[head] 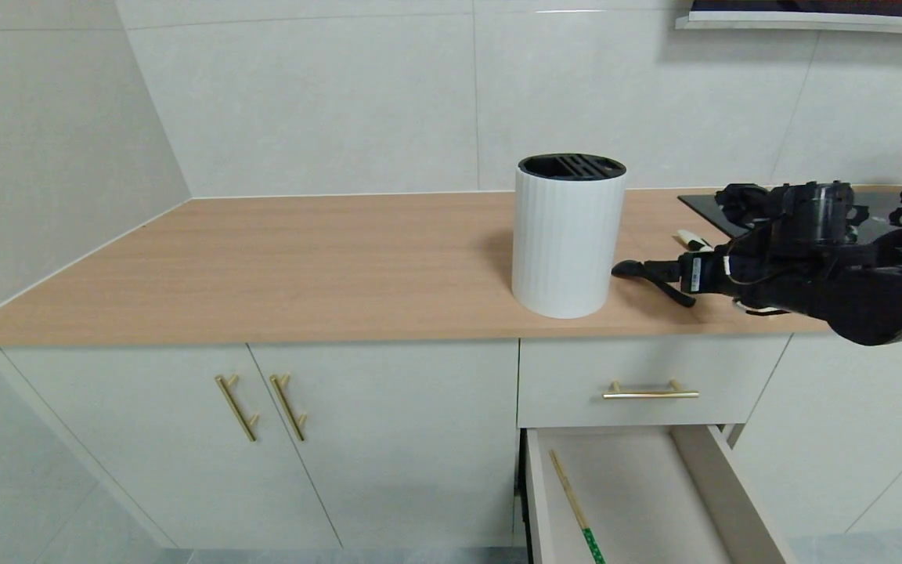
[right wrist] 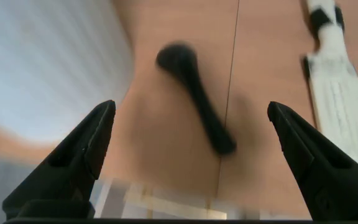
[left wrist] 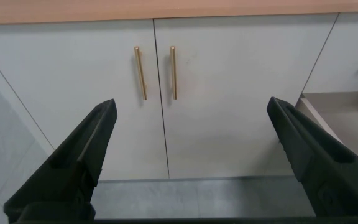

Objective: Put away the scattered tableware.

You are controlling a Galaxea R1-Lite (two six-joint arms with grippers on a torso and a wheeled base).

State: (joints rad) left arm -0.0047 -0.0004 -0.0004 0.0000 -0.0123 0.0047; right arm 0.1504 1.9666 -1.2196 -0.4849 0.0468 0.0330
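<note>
R gripper (right wrist: 190, 106): jaws wide apart, empty, just right of white holder (head: 568, 235).
Black utensil (head: 629, 269): on counter beside holder, below R gripper's gap; round end toward holder, handle pointing away.
Nearer arm: R; L gripper (left wrist: 191, 102) spread, empty, well apart from holder.
Print: none legible.

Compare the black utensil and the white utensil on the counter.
The black utensil is all dark; the white utensil is pale with black bands at one end. The black utensil is slim with a rounded head; the white utensil is broader and flatter. The black utensil lies in line with the open right claw's gap; the white utensil lies outside it. Both rest on the counter.
</note>
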